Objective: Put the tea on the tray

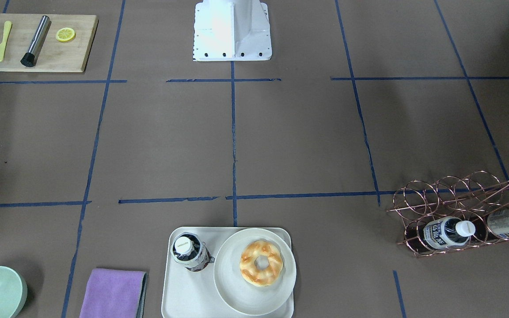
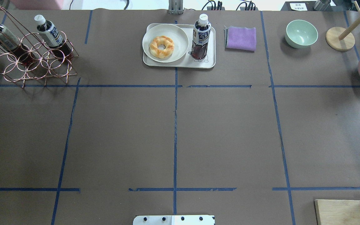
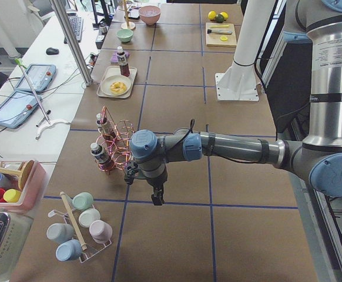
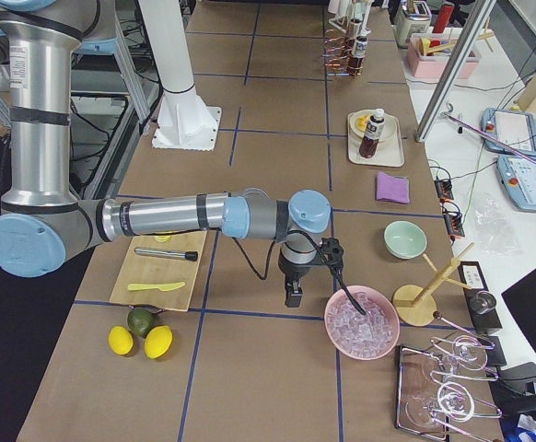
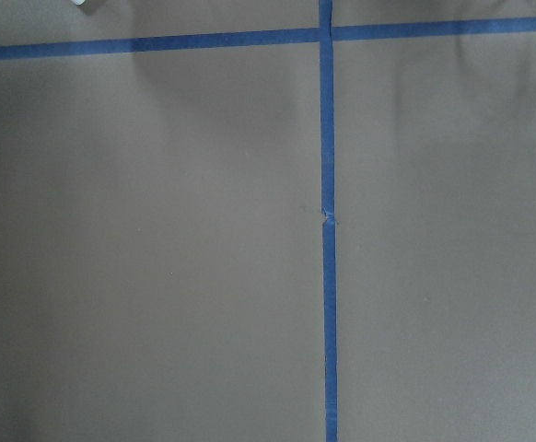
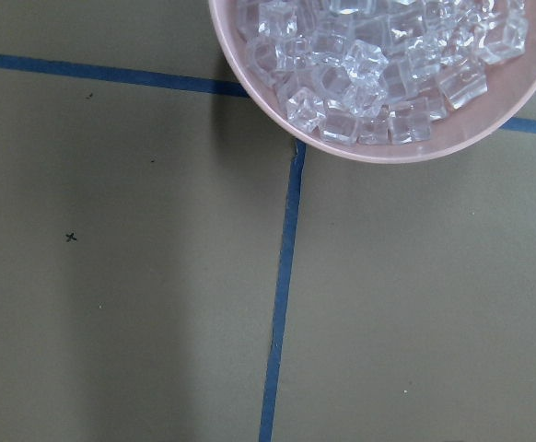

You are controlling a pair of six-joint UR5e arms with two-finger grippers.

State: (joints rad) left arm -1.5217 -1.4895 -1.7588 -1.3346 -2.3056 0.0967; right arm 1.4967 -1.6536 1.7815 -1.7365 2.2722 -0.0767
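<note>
One tea bottle (image 2: 201,37) stands upright on the cream tray (image 2: 180,65), to the right of a round plate (image 2: 180,34) with a donut (image 2: 161,47). It also shows in the front view (image 1: 189,252) on the tray (image 1: 188,296). Two more tea bottles (image 2: 50,32) (image 2: 2,36) lie in the copper wire rack (image 2: 33,62) at the far left. My left gripper (image 3: 157,200) hangs over bare table, near the rack and far from the tray. My right gripper (image 4: 293,296) hangs beside the ice bowl. I cannot tell whether either is open or shut.
A purple cloth (image 2: 241,38), a green bowl (image 2: 301,33) and a wooden stand (image 2: 340,38) lie right of the tray. A pink bowl of ice (image 6: 388,74) sits at the right edge. A wooden board (image 1: 38,44) holds a knife, muddler and lemon slice.
</note>
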